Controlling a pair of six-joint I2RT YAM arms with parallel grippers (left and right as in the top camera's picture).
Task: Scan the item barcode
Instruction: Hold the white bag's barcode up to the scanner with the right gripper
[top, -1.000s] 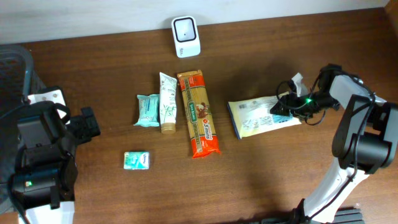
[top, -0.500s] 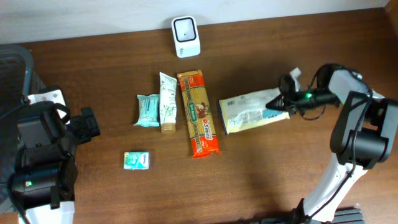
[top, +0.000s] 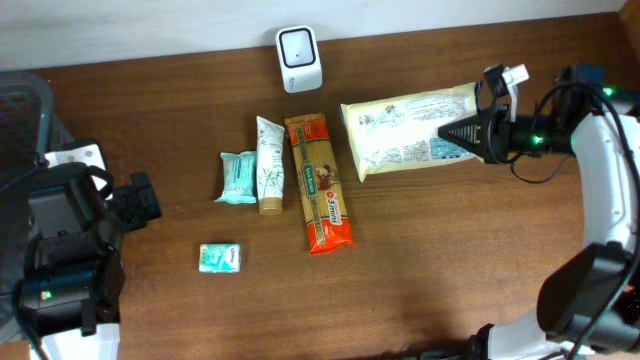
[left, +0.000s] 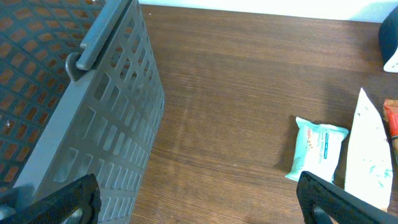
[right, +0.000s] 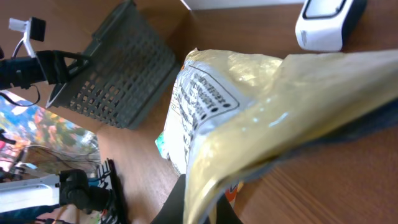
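Pale yellow bag, orange-red pasta packet, white tube, teal wipes, white scanner, grey grid basket, brown wood-grain table.

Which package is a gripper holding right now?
The large pale yellow plastic bag, pinched at its right end by the right gripper. The orange pasta packet, white tube, teal wipes pack and small teal pack lie ungripped.

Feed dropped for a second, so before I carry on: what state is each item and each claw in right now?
Yellow bag: held off the table, label side up.
Right claw: shut on the bag's edge.
Left claw: open, empty.
Scanner: upright at the table's back edge.
Pasta packet: lying flat.
Tube: lying flat.
Wipes pack: lying flat.
Small green packet: lying flat.
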